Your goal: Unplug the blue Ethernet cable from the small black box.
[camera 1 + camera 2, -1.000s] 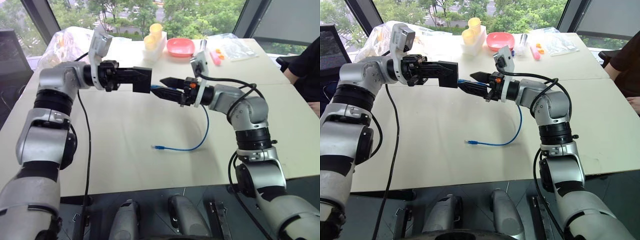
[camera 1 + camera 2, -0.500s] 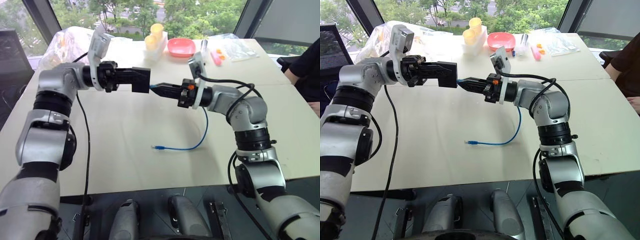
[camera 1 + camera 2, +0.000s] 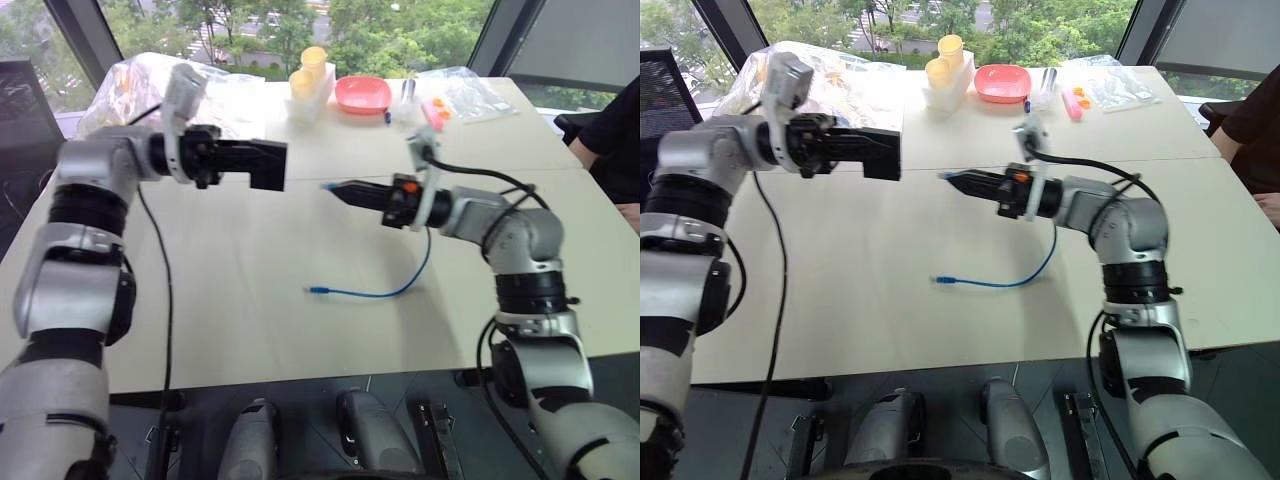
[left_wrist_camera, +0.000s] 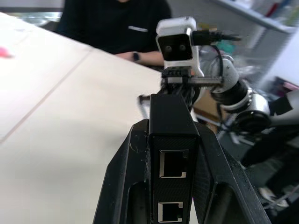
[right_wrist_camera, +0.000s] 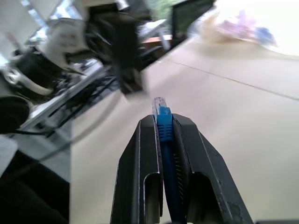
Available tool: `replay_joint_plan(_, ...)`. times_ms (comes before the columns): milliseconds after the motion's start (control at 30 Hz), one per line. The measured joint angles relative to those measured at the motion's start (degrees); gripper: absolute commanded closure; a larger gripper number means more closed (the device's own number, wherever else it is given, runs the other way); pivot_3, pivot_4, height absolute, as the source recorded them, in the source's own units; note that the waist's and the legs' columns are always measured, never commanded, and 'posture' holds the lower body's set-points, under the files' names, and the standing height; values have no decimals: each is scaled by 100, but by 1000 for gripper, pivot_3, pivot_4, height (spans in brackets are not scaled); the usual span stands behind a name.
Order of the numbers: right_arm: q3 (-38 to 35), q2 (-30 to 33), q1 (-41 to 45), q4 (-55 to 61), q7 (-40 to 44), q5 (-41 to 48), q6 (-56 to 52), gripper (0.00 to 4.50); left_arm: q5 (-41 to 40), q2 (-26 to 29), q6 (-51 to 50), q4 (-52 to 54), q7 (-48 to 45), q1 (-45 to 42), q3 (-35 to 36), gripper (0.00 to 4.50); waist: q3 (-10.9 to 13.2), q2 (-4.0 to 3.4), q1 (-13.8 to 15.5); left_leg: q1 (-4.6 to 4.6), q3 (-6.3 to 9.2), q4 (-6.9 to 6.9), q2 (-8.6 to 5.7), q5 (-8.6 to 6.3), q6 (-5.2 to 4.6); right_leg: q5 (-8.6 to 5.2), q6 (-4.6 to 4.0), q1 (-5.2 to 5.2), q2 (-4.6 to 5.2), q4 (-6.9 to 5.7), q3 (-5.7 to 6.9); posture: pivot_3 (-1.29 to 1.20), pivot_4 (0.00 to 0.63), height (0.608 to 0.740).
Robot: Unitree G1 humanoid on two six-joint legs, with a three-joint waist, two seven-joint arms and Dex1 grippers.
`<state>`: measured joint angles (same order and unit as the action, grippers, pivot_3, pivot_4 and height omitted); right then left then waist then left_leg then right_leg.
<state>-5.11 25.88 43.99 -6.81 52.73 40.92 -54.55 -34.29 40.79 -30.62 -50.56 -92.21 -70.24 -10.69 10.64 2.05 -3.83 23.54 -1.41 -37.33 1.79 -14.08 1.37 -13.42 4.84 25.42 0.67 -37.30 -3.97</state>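
My left gripper (image 3: 268, 165) is shut on the small black box (image 3: 264, 166), held level above the table; the box's two ports (image 4: 173, 164) face outward and stand empty. A short gap to its right, my right gripper (image 3: 333, 188) is shut on the plug end (image 5: 161, 113) of the blue Ethernet cable, pointing at the box without touching it. The rest of the blue cable (image 3: 370, 296) drops from that gripper and curves over the table to a loose plug (image 3: 315, 291).
At the table's far side stand a pink bowl (image 3: 361, 95), yellow cups (image 3: 307, 70) in a white holder, pink items (image 3: 433, 112) and clear plastic bags (image 3: 120, 95). A person in dark clothes (image 3: 610, 110) sits at the right edge.
The right gripper shut on the plug at the box and drew back to the right with it. The left gripper moved left with the box, so plug and box are now apart.
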Motion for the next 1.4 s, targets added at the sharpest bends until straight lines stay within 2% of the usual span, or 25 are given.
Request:
replay_joint_plan(200,0,-11,-155,209,-347,-176,267,4416,110,-102,66,7,1,49,65,3985,0,0,-6,-2,-1,-4,0,0,0,0,0,-1,-2,-2,0,0,150,740)
replay_joint_plan(300,419,-12,-100,-652,-1137,-1438,1521,4416,405,-351,490,95,404,169,332,3985,-1,1,1,-3,-5,-7,-2,0,0,0,0,-2,0,-1,-2,0,150,740)
replay_joint_plan(367,638,-32,-99,-1212,-1460,-1977,2049,4416,525,-472,641,255,637,374,399,3985,-1,1,5,-3,-7,-7,-3,0,0,0,0,-2,2,-1,-6,0,150,740)
replay_joint_plan(400,722,-76,-100,-1607,-1670,-2284,2412,3585,591,-574,729,426,807,576,477,3985,-1,0,4,-2,-8,-5,-3,0,0,0,0,-1,2,0,-8,0,150,740)
replay_joint_plan(433,773,-128,-110,-2008,-1874,-2559,2774,3243,645,-688,752,609,983,809,517,3985,-1,0,0,0,-11,-3,-2,0,0,0,1,2,3,0,-11,0,150,740)
replay_joint_plan(500,802,-197,-124,-2406,-2020,-2808,3177,2220,700,-820,751,859,1246,1114,581,3985,0,1,-4,7,-11,-3,-2,0,0,1,1,9,2,0,-11,0,150,740)
replay_joint_plan(633,765,-235,-197,-2423,-2142,-2974,3656,257,968,-1123,1181,1482,2047,1631,763,3985,-1,0,-12,-2,-11,0,2,0,0,1,1,6,4,-3,-14,0,150,740)
replay_joint_plan(833,430,-391,-722,-922,-2169,-2587,3187,257,1447,-1844,1794,1777,3574,2421,949,3985,-1,0,31,-5,-8,-9,2,0,0,2,2,0,6,-14,-14,0,150,740)
replay_joint_plan(1000,335,-538,-1358,401,-2454,-2301,2560,257,1937,-2218,2680,1244,4708,2603,1085,3985,-2,1,125,-10,-11,-11,0,0,0,3,2,-3,6,-13,-14,0,150,740)
replay_joint_plan(1067,333,-585,-1453,629,-2551,-2266,2430,193,2007,-2308,2780,1075,4908,2627,1155,2954,-2,1,141,-9,-12,-15,-2,0,0,3,3,-5,6,-13,-14,0,150,740)
replay_joint_plan(1133,332,-624,-1480,804,-2639,-2262,2346,193,2030,-2344,2893,902,4975,2626,1193,2363,-3,2,143,-9,-13,-16,-3,0,0,3,4,-6,5,-11,-14,0,150,740)
replay_joint_plan(1233,332,-631,-1504,944,-2705,-2262,2272,193,2036,-2345,2979,710,4959,2619,1233,912,-3,2,142,-9,-12,-16,-3,0,0,4,4,-8,4,-9,-13,0,150,740)
replay_joint_plan(1300,332,-629,-1531,947,-2717,-2266,2262,193,2037,-2332,2991,619,4950,2586,1263,143,-3,2,140,-9,-12,-16,-3,0,0,4,4,-8,3,-9,-13,0,150,740)
replay_joint_plan(1400,342,-610,-1612,958,-2740,-2282,2262,193,2053,-2236,2989,616,4923,2532,1267,62,-3,2,135,-9,-12,-15,-4,0,0,3,4,-8,3,-8,-13,0,150,740)
